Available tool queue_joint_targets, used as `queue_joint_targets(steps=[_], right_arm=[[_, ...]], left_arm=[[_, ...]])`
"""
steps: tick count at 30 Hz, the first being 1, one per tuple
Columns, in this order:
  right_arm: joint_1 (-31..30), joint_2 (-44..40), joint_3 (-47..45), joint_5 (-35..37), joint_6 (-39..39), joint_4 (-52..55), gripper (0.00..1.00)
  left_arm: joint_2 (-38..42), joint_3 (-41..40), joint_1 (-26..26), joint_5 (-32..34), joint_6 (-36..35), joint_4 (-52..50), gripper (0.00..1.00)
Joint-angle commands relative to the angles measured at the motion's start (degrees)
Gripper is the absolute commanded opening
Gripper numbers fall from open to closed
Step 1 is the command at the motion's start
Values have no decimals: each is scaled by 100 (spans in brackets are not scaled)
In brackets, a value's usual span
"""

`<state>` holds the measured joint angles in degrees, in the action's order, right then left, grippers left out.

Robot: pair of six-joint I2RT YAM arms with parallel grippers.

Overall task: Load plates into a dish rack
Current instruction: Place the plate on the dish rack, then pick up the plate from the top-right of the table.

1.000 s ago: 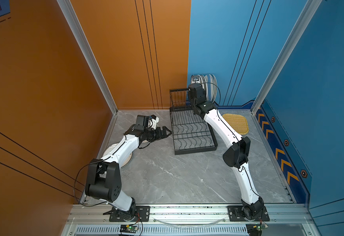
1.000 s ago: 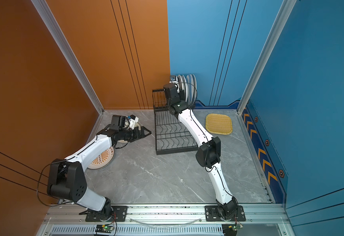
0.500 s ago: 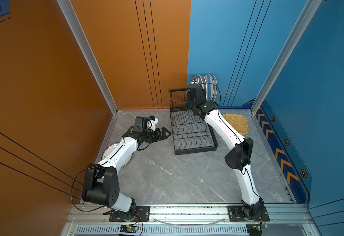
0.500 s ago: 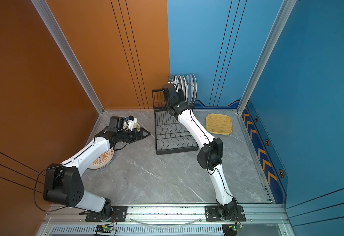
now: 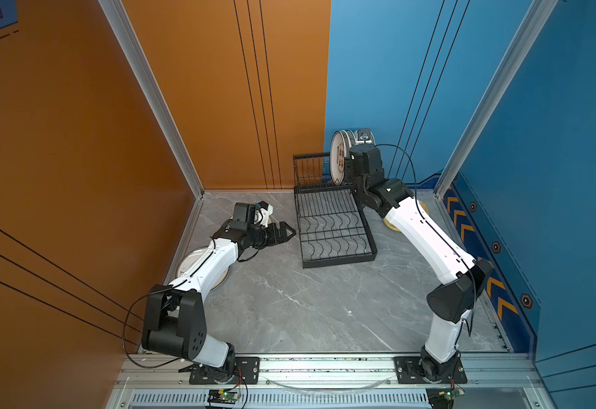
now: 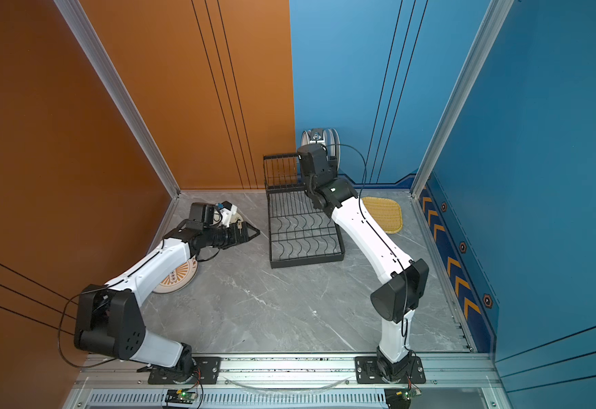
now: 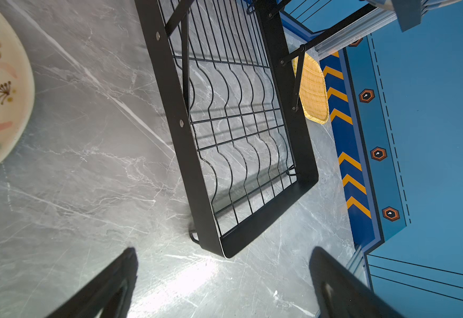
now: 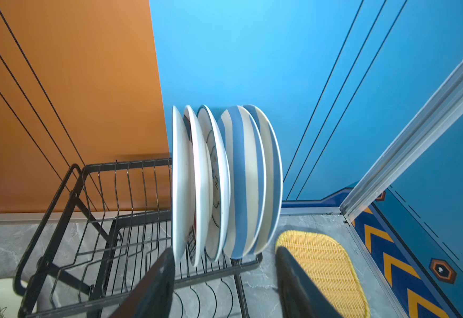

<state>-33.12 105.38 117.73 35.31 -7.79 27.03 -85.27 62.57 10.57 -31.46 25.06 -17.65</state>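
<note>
Five plates (image 8: 225,179) stand on edge in the raised rear tier of the rack (image 5: 339,259). They are packed close and lean a little, three white ones and then the two striped ones at the blue-wall end. I judge the wires are holding each rim upright, so they need no support from me.

My right gripper (image 8: 225,286) sits low in front of that row with its jaws apart and nothing between them. One finger (image 8: 156,283) lies right by the bottom edge of the outermost white plate (image 8: 181,179); I cannot tell whether it touches. With the jaws spread like this, I think I could back straight out without dragging that plate.

The flat lower tier with the wavy wires is empty. The tray (image 6: 383,214) lies flat on the floor (image 5: 307,311), beside the rack on the right arm's side. A floral plate (image 7: 2,90) lies by the left wrist, and a sunburst plate (image 6: 178,281) lies partly under the left arm.

My left gripper (image 7: 225,289) hangs over bare floor just short of the rack's near corner, jaws wide and empty. It points at the rack rather than at either plate, so I read it as parked clear while the right arm works.

I'd put the load at past halfway.
</note>
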Motion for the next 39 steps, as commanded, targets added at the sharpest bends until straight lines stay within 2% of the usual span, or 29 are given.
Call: queue_joint_targets(steps=[1,8,11,15,25,32,39], right_arm=[[93,-561,-562,-396,-477,278,62],[709,-1628,-1921,-953,-1076,426,64],[1218,-1927,-2440,-1295,-1302,428,64],[2199,-1938,-2967,-2164,-1637,384,64],[4137,-653,-3251,-4052,-2479,-241,68],[4898,407,-3112,-4590,-3041,-605,70],[5179,1194,-2915,-4751,-3378,-780,71]], left_arm=[[20,-58,34,57,3,-81,98],[-15,-58,91,78,3,-86,98],[-54,-47,129,95,6,-81,98],[-114,-17,215,118,14,-81,98],[-191,15,476,256,111,-29,98],[-187,-29,636,408,257,68,98],[-182,-66,743,547,370,128,98]])
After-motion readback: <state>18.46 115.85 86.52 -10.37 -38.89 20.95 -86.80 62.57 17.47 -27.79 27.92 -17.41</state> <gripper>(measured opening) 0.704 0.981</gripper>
